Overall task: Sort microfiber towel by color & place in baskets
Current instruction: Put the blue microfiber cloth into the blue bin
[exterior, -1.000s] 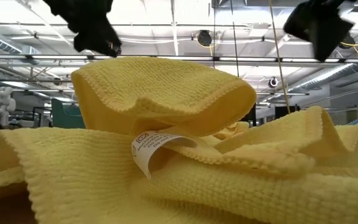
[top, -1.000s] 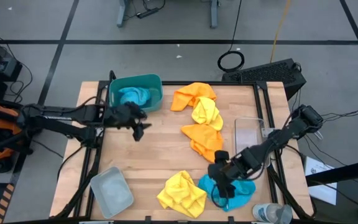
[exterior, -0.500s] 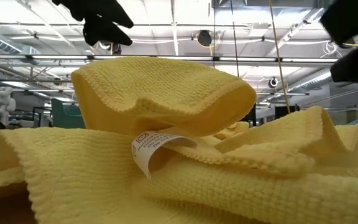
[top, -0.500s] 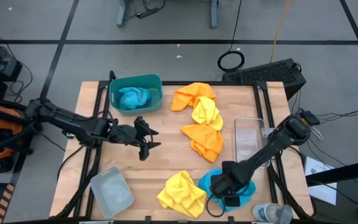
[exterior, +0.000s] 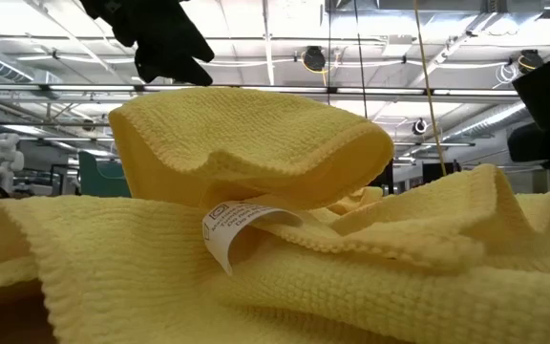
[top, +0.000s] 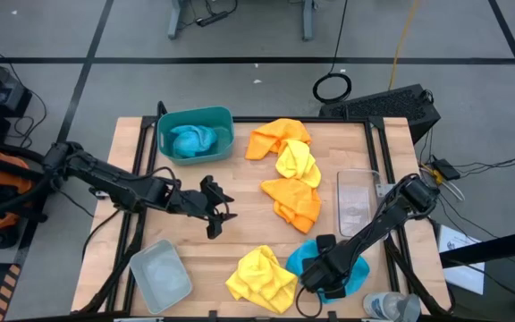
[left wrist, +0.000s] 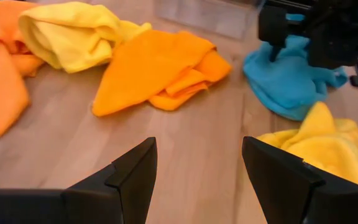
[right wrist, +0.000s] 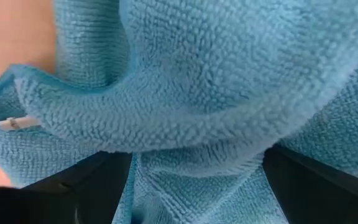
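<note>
The right gripper (top: 322, 279) is pressed down onto the fuzzy bright blue microfiber towel (top: 336, 268) at about five o'clock on the wooden table (top: 240, 228), its dark fingers (right wrist: 98, 186) spread wide with a fold of blue pile bulging between them (not clamped). At nine o'clock from it, touching the blue cloth, lies a crumpled yellow microfiber towel (top: 260, 277), the one that fills the low view with its white label (exterior: 229, 227). At twelve o'clock from the blue towel sits a folded orange microfiber towel (top: 293, 200), with a second yellow towel (top: 297, 162) and a second orange towel (top: 276, 137) beyond it toward the far edge. The clear rectangular plastic basket (top: 356, 202) stands at three o'clock of the nearer orange towel.

The left gripper (top: 218, 210) hovers near the table's centre, fingers (left wrist: 123, 180) parted and empty, pointing toward three o'clock. At eleven o'clock from it the teal plastic basket (top: 195, 114) holds the other blue towel (top: 193, 140); at seven o'clock the pale grey basket (top: 160, 275) stands by the near edge.
</note>
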